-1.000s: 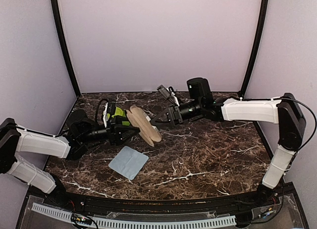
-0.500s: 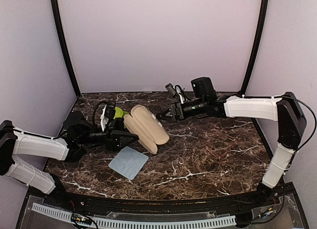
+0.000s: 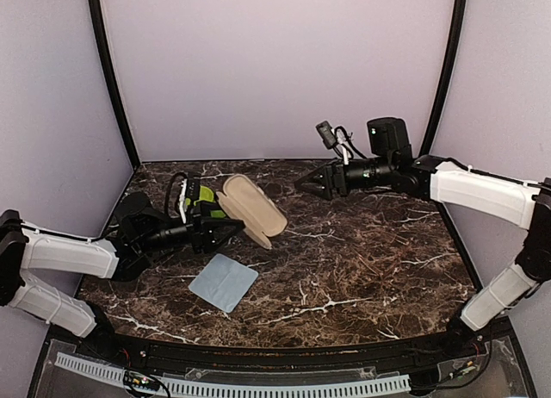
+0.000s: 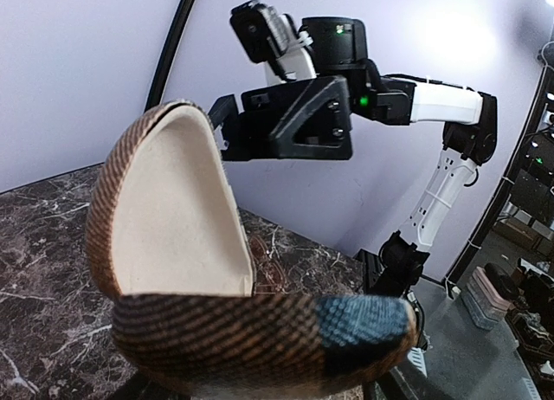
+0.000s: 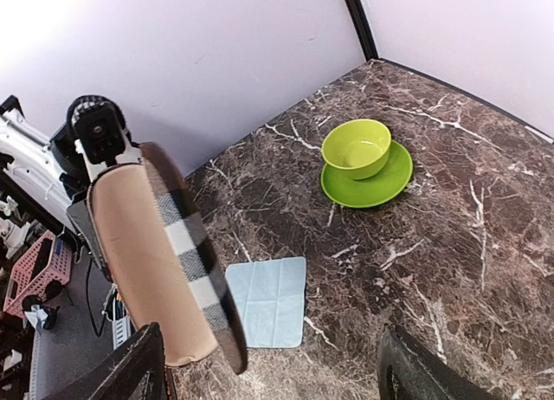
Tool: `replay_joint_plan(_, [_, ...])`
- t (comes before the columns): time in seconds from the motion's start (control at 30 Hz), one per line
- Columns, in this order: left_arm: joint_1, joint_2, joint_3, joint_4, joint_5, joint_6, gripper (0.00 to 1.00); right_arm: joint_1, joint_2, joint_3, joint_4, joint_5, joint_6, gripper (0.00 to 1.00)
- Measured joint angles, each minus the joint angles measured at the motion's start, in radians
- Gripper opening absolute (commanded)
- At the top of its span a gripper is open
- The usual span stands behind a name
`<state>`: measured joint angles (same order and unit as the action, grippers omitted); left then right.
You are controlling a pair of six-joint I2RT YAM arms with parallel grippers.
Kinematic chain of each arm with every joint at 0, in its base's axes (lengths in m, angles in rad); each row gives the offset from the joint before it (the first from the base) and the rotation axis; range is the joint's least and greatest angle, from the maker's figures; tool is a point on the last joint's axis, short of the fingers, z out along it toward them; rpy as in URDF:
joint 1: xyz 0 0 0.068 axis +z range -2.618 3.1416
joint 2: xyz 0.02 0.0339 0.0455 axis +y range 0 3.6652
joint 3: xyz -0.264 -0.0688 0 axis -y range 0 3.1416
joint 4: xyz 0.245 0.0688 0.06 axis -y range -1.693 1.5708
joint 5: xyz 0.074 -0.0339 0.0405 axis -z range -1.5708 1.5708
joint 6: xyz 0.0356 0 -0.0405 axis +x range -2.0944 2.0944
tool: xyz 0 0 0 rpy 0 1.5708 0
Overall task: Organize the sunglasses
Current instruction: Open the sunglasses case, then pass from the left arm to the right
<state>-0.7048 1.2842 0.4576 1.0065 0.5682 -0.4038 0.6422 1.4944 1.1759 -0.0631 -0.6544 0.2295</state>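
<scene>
I find the left gripper closed on the case, gripping it at its lower shell. The fingers themselves are mostly hidden beneath the case in the left wrist view, so I take the hold from the top view. The case stands open like a clamshell at the left-centre of the table, showing a plain cream lining and a brown plaid outside with one blue patch. I cannot confirm whether its lowest edge touches the marble. From the case's open side I see nothing but lining. The right gripper hangs above the rear centre of the table, well apart from the case and pointing towards it. Its two fingers stand wide apart at the lower corners of the right wrist view, with nothing between them. A green bowl sits upright on a green plate near the back left of the table, just behind the left gripper in the top view. A light blue cloth lies flat on the marble, near the case on its front side and touching neither the case nor the plate.
</scene>
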Motion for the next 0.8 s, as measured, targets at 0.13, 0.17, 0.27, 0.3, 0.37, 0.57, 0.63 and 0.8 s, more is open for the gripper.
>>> replay_joint_plan(0.13, [0.000,0.041,0.014,0.002,0.011,-0.019,0.00,0.066,0.008,0.018,-0.036,0.026,-0.061,0.83])
replay_joint_plan(0.17, [0.000,0.049,0.016,0.003,0.014,-0.023,0.00,0.081,0.020,0.027,-0.051,0.033,-0.075,0.82])
replay_joint_plan(0.27, [0.000,0.064,0.016,0.007,0.021,-0.037,0.00,0.118,0.065,0.055,-0.086,0.055,-0.113,0.76])
replay_joint_plan(0.3, [0.000,0.065,0.016,0.007,0.023,-0.040,0.00,0.125,0.077,0.062,-0.096,0.061,-0.123,0.73])
replay_joint_plan(0.37, [0.000,0.065,0.017,0.009,0.027,-0.045,0.00,0.141,0.110,0.084,-0.118,0.072,-0.142,0.66])
replay_joint_plan(0.57, [0.000,0.064,0.017,0.009,0.037,-0.045,0.00,0.169,0.184,0.121,-0.141,0.087,-0.176,0.43])
replay_joint_plan(0.63, [0.000,0.064,0.017,0.009,0.037,-0.045,0.00,0.175,0.194,0.127,-0.148,0.087,-0.187,0.40])
replay_joint_plan(0.8, [0.000,0.064,0.017,0.008,0.037,-0.045,0.00,0.183,0.196,0.138,-0.156,0.088,-0.198,0.34])
